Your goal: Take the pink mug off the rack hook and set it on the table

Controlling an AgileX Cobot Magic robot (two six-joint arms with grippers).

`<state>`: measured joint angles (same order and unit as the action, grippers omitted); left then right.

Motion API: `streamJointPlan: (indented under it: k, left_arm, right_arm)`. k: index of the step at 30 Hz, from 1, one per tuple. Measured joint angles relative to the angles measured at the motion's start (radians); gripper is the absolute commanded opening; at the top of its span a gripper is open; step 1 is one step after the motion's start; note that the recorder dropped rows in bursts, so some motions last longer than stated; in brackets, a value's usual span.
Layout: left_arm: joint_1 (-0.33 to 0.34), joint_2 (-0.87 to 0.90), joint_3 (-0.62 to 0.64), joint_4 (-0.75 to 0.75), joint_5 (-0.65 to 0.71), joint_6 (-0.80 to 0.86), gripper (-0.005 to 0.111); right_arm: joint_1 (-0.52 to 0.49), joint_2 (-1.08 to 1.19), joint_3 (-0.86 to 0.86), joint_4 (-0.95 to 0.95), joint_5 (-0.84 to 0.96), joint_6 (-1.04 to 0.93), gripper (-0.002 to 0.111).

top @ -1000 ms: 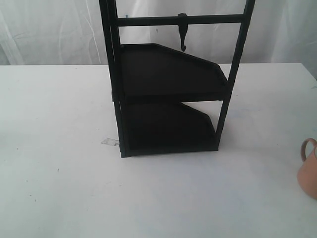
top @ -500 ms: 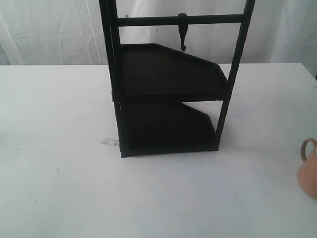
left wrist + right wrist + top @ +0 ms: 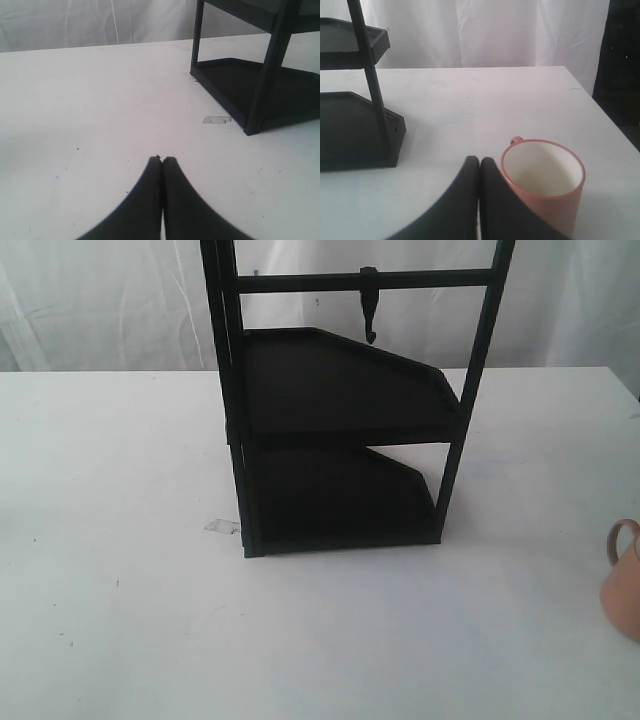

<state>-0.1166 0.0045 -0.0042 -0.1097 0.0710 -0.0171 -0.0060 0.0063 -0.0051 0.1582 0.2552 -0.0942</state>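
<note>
White curtain (image 3: 100,300) hangs in soft folds behind a broad white surface (image 3: 120,490), matte and flecked with small specks and scuffs. On it stands the rack (image 3: 340,390), a tall black frame of thin square bars carrying two angular trays. From its crossbar the hook (image 3: 370,310) curls down, slim, black and bare. A scrap of clear tape (image 3: 222,527) lies flat just beside the rack's front foot.

We find the mug (image 3: 625,580) upright on the surface at the far right, well apart from the rack. It is a salmon-pink cylinder with a dull finish, a paler inside and a thin loop handle. We judge the task not yet done, since the hook carries nothing and the mug rests on its base.

Our left fingers (image 3: 159,165) are pressed together on nothing, well above bare surface. Our right fingers (image 3: 478,165) are likewise closed and empty, just beside the mug (whether they touch its wall, we cannot tell). That pose suits a grasp still to come.
</note>
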Motion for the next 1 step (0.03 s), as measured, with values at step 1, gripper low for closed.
streamJointPlan:
  k: [1]
  left_arm:
    - [0.000,0.000,0.000,0.000,0.000,0.000,0.000]
  right_arm:
    - [0.000,0.000,0.000,0.000,0.000,0.000,0.000]
